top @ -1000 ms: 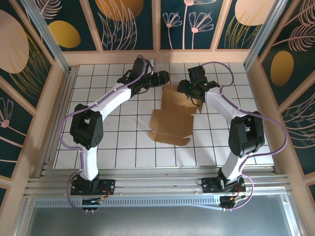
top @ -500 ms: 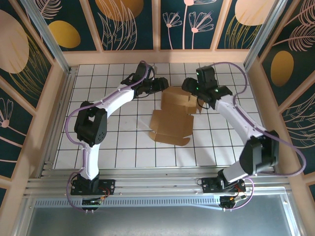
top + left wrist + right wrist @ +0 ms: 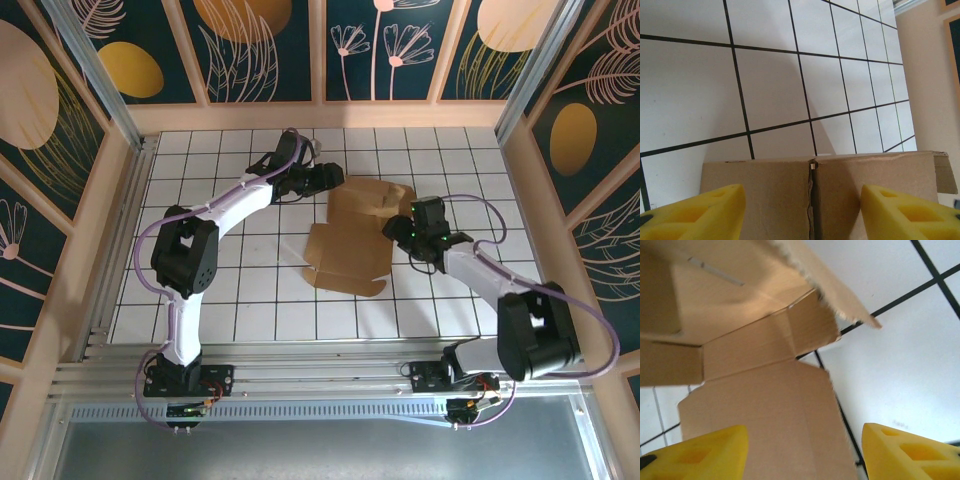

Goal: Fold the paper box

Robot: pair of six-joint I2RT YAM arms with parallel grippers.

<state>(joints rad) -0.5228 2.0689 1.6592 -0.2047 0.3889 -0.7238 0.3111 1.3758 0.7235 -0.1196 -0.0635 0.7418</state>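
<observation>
The paper box [image 3: 345,250] is a thin brown cardboard piece lying partly unfolded in the middle of the white tiled table, its far panels raised. My left gripper [image 3: 335,180] is at the box's far left corner. In the left wrist view it [image 3: 802,215] stands open, its yellow fingers [image 3: 695,210] straddling a cardboard panel [image 3: 775,195] split by a slit. My right gripper [image 3: 402,232] is at the box's right edge. In the right wrist view it [image 3: 802,455] is open over a flat flap [image 3: 765,410], with raised panels beyond.
The tiled table [image 3: 200,290] is fenced by wooden walls [image 3: 515,180] on the left, far and right sides. A metal rail [image 3: 320,375] carrying both arm bases runs along the near edge. Bare tiles lie left and near of the box.
My right arm has swung from the box's far right corner toward me, down to its right edge. The left gripper has barely shifted at the far left corner.
</observation>
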